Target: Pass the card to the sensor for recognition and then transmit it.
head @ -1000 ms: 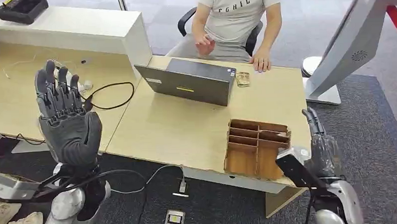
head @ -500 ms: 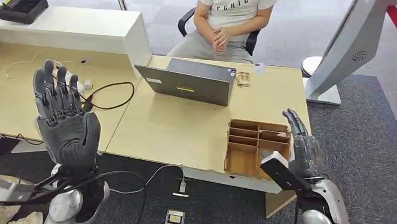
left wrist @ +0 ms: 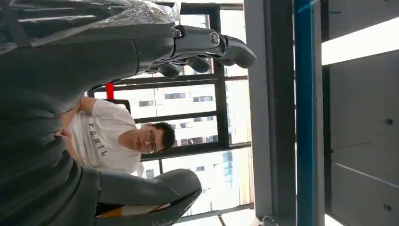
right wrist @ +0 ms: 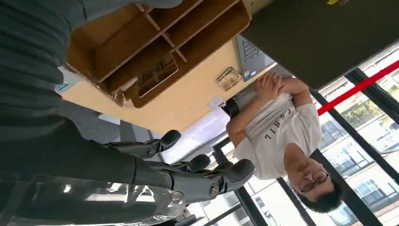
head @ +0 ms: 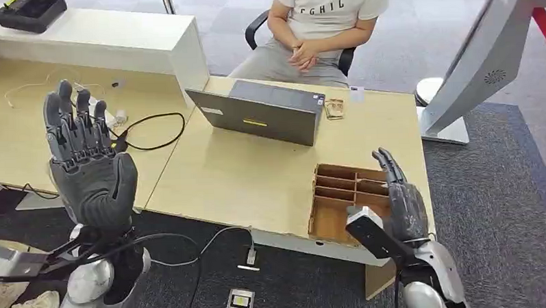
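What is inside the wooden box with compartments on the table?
In the right wrist view, the wooden box holds one flat card in a compartment; the others look bare. In the head view the right hand covers part of the box.

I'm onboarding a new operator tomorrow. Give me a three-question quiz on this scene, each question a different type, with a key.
1. True or false: the right hand holds a card.
2. Multiple choice: the wooden organizer sits (A) on the desk's near right corner, (B) on the laptop, (C) on the floor.
3. Fill in: the left hand is raised with its fingers ____.

Key: 1 false, it holds nothing. 2 A, in front of the laptop. 3 apart.
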Controlling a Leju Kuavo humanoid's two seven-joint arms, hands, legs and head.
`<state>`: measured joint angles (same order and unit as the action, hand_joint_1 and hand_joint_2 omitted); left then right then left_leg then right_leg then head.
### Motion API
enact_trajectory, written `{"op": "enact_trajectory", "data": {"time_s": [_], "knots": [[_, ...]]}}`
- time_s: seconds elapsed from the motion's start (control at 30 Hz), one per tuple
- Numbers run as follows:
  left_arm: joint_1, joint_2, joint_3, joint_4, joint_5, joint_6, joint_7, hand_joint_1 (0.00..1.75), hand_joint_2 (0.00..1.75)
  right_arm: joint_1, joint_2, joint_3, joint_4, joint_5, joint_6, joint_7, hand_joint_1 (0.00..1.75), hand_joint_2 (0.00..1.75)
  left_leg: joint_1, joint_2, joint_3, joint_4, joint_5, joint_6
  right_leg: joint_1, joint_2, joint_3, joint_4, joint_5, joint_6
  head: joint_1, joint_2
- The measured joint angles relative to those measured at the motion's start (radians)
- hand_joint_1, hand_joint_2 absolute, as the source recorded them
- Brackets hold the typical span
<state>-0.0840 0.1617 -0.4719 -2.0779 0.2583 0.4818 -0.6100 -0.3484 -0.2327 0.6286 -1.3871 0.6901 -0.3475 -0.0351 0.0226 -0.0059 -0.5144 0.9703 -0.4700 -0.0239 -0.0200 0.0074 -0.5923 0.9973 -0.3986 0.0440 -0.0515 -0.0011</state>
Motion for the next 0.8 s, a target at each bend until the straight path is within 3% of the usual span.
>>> {"op": "enact_trajectory", "data": {"time_s": [0.3,0.8], "knots": [[-0.007,0.0,-0.003,0.002,0.0,0.0,0.0,0.0,1.75,-0.02,0.026,0.016,0.05,-0.001,0.001,-0.011,0.0,1.75,0.0,0.0,0.0,0.0,0.0,0.0,0.0,0.0,0.0,0.0,0.0,0.0,0.0,0.0],[-0.024,-0.003,-0.006,0.015,0.015,0.001,-0.017,0.0,1.75,-0.106,0.1,0.036,0.188,-0.039,-0.027,-0.091,0.0,1.75,0.0,0.0,0.0,0.0,0.0,0.0,0.0,0.0,0.0,0.0,0.0,0.0,0.0,0.0]]}}
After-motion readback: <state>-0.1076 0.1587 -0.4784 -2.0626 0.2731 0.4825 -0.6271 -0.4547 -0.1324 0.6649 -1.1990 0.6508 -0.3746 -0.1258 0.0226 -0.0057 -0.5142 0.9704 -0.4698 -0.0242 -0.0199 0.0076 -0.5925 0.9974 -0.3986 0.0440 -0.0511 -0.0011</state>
